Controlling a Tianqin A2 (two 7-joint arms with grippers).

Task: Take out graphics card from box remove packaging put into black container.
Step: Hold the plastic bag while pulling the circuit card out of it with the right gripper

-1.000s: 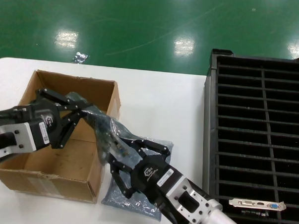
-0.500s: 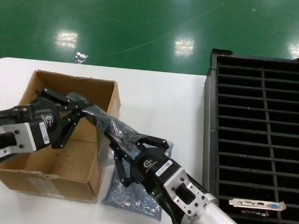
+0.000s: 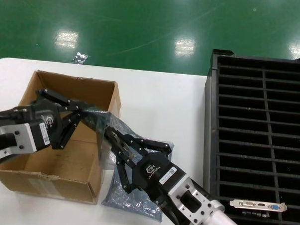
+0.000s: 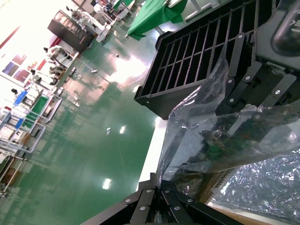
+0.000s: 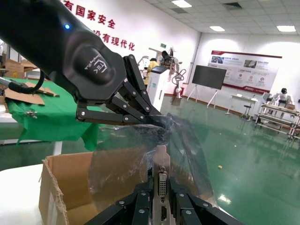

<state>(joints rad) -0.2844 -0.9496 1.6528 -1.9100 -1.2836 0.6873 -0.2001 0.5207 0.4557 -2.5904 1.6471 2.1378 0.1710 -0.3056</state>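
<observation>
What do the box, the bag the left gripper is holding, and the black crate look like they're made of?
Box: brown corrugated cardboard, matte, with a torn, frayed edge. Bag: thin translucent grey plastic film, likely anti-static; it crinkles, glints, and the card's bracket shows through. Crate: black, probably moulded plastic, with a dull sheen on uniform ribs. The left gripper pinches the bag and the right gripper clamps the card's bracket.

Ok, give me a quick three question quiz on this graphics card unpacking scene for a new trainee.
1. True or false: the left gripper pinches the packaging over the box.
2. What does the right gripper clamp? A) box flap B) graphics card bracket C) container rib
3. Fill in: a spare bag lies on the ___.

Key: 1 true; 2 B; 3 table. Another card sits in the black container.
</observation>
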